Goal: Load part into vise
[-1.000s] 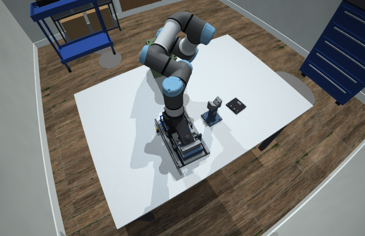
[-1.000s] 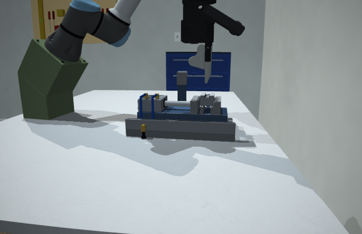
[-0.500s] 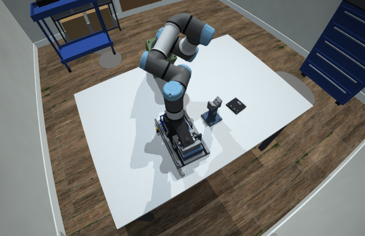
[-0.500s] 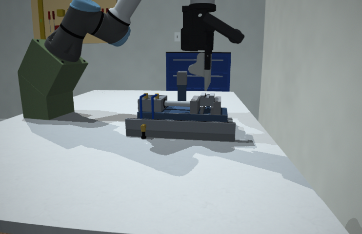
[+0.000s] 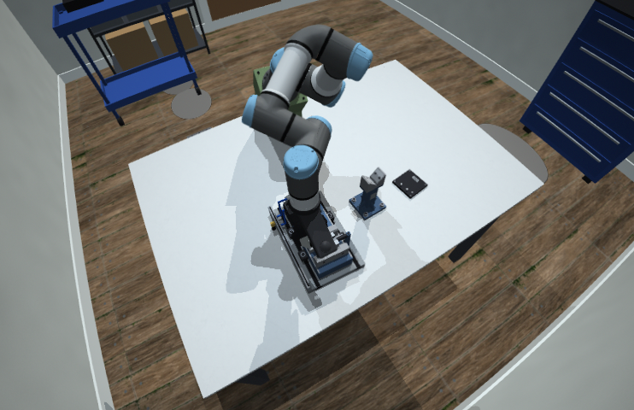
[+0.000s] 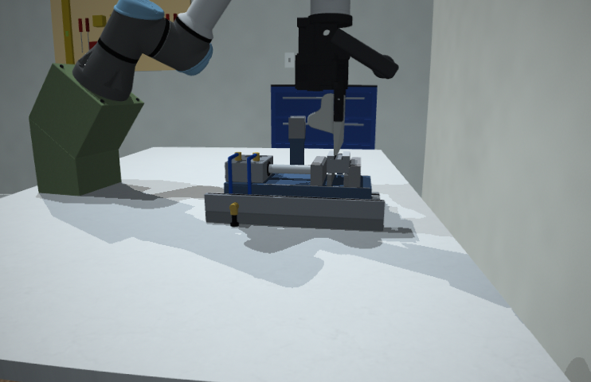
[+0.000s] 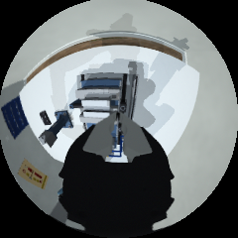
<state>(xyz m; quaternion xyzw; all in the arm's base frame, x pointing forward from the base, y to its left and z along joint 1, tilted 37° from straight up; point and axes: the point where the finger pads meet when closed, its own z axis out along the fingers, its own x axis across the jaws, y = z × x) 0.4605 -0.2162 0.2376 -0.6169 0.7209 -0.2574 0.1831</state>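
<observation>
Over the vise [image 6: 296,189] on the white bench [image 6: 170,288], gripper [image 6: 337,153] pointing straight down, fingers pressed together on nothing, tips at the part [image 6: 338,165] lying between the vise jaws. V-block [image 5: 371,185] and infeed plate [image 5: 409,184] well apart to the side.

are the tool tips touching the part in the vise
Cannot tell. In the exterior view the shut tool tapers down to the part top with no gap visible, but contact isn't plain; the top and wrist views hide it.
</observation>
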